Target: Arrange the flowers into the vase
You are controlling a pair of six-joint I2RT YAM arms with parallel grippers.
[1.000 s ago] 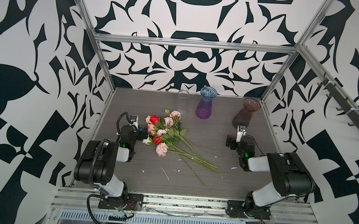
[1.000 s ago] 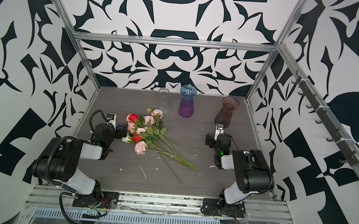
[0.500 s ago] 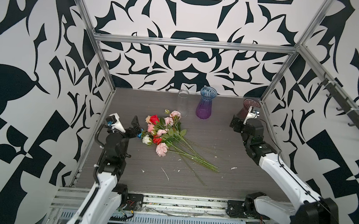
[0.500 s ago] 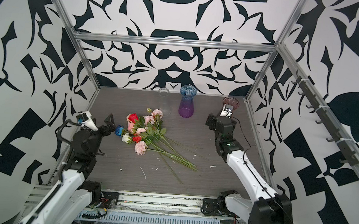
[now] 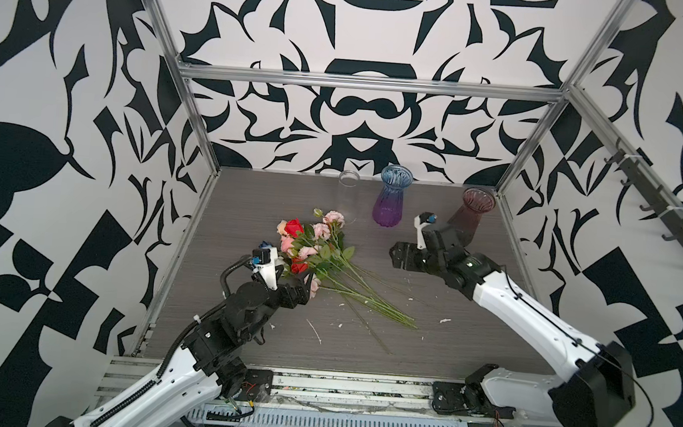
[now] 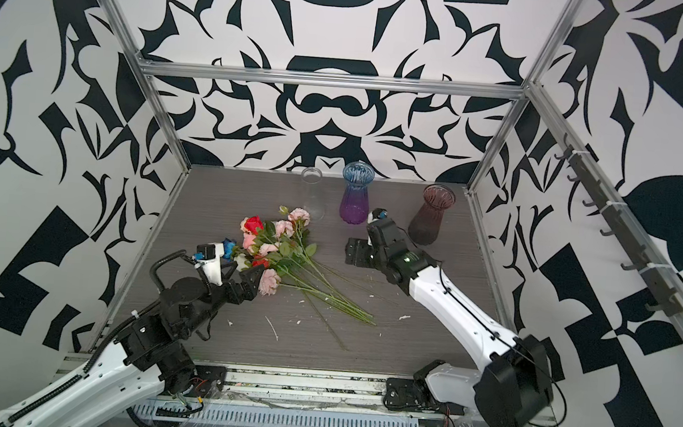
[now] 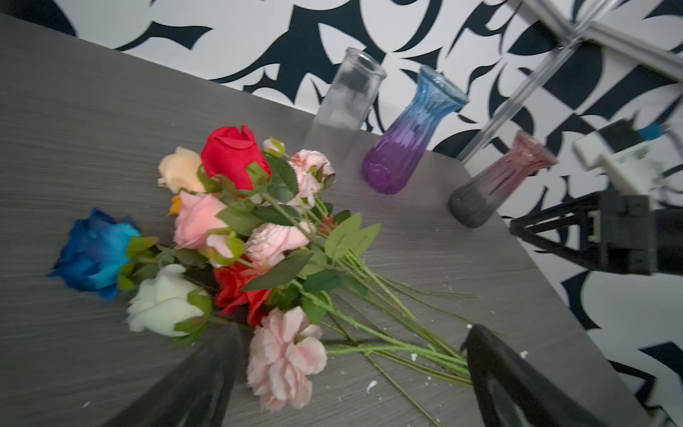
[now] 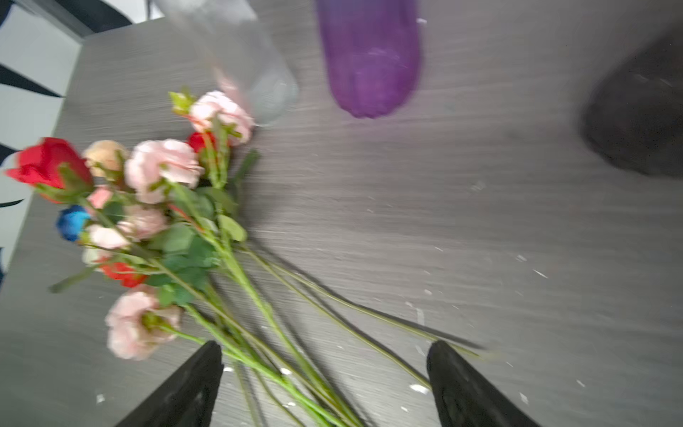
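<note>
Left wrist: flowers (image 7: 273,240) by L hand (image 7: 351,332)

I see a grey wood-grain tabletop (image 5: 249,199). The flowers (image 5: 319,258) lie flat on it in one loose bunch left of the middle, with the heads toward the far left and the green stems fanning toward the near right. Along the far edge three vases stand upright and apart: a clear vase (image 5: 347,198), a blue-purple vase (image 5: 390,204) and a dark pink vase (image 5: 471,216) near the right corner. White crumbs (image 5: 444,320) dot the tabletop around the stem ends.
</note>
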